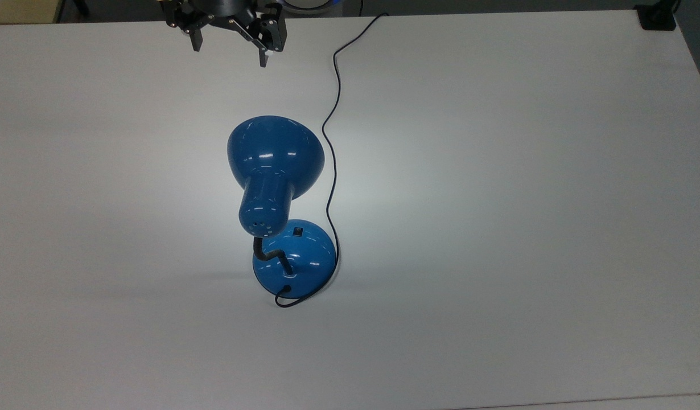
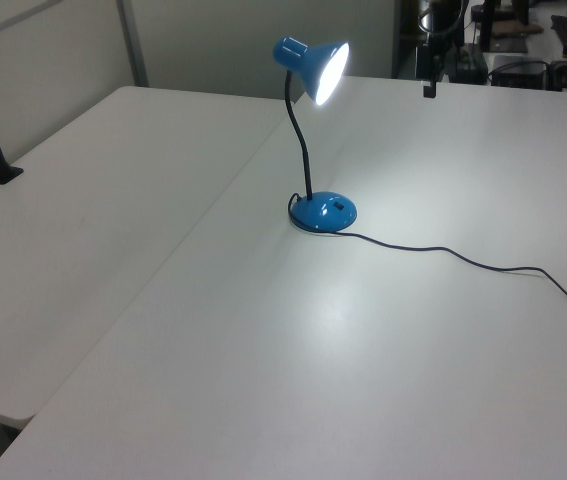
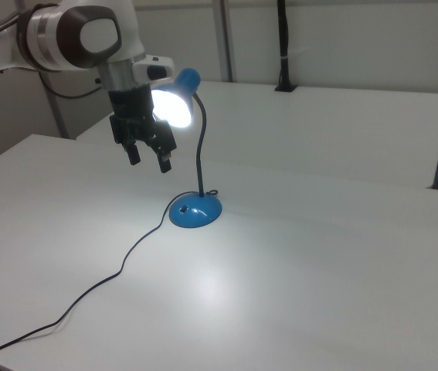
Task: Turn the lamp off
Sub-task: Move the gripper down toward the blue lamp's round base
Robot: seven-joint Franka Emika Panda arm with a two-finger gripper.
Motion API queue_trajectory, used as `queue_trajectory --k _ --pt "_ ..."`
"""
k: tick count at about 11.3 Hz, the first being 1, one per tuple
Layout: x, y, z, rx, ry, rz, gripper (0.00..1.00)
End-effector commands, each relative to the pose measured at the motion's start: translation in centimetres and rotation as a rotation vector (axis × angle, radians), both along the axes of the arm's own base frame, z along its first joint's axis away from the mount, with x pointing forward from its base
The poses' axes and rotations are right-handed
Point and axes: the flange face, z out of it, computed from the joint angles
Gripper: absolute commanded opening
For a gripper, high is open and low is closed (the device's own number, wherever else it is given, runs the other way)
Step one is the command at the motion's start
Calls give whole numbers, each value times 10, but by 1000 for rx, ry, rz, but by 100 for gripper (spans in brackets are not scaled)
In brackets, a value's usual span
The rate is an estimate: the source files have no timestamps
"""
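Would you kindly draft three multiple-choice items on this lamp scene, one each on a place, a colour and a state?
1. In the top view, where does the switch sit on the lamp?
A. on the shade
B. on the domed base
C. along the cord

2. What colour is the gooseneck?
A. black
B. blue
C. white

3. What state is the lamp in?
A. lit
B. dark
C. tipped over

Answers:
1. B, since the small black switch shows on top of the round blue base, on the side nearest the gripper.
2. A, since the bent neck is black between the blue shade and base.
3. A, since the shade glows and a bright patch falls on the table, while the open gripper hangs above, apart from the base.
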Motion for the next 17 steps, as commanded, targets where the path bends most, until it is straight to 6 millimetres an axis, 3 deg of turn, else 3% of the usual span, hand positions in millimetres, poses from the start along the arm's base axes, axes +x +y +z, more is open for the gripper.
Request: queue_trajectory --k 1,6,7,8,9,10,13,17 --pt "8 2 -3 -8 8 21 100" --pt "14 -3 -7 11 -17 28 100" --pt "14 -4 -8 21 -13 57 84" --pt "14 -6 -9 27 -6 114 46" --pt "18 -4 -18 39 6 216 15" --pt "31 1 -33 71 -12 239 0" --pt "53 20 -79 90 -65 262 0" --pt "56 46 -143 82 -273 259 0"
